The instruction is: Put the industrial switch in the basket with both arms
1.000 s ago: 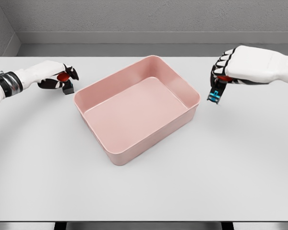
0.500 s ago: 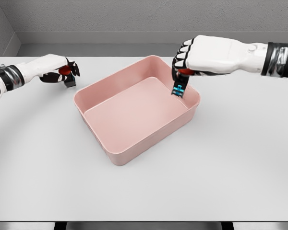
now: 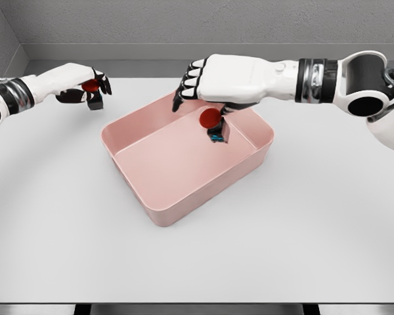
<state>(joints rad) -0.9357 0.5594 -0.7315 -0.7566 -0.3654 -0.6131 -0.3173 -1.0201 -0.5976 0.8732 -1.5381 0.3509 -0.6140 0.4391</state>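
**Meanwhile, two switches, one over the basket**

Right now the right hand (image 3: 213,82) is reaching across from the right and hovering above the far half of the pink basket (image 3: 159,214). Its fingers (image 3: 187,84) are splaying forward and downward, and an industrial switch (image 3: 213,123) with a red round button and a dark body is sitting just beneath the palm, over the basket's interior near the far right wall. Whether the thumb side is gripping the switch or has let go cannot be told from this view.

Over at the far left, the left hand (image 3: 85,86) is holding a second switch (image 3: 92,92), also red-capped with a dark body, its fingers curling closed around it. That hand is hanging above the white table (image 3: 302,230), outside the basket and just beyond its far left corner. The basket itself is lying at an angle on the table, between the two arms.
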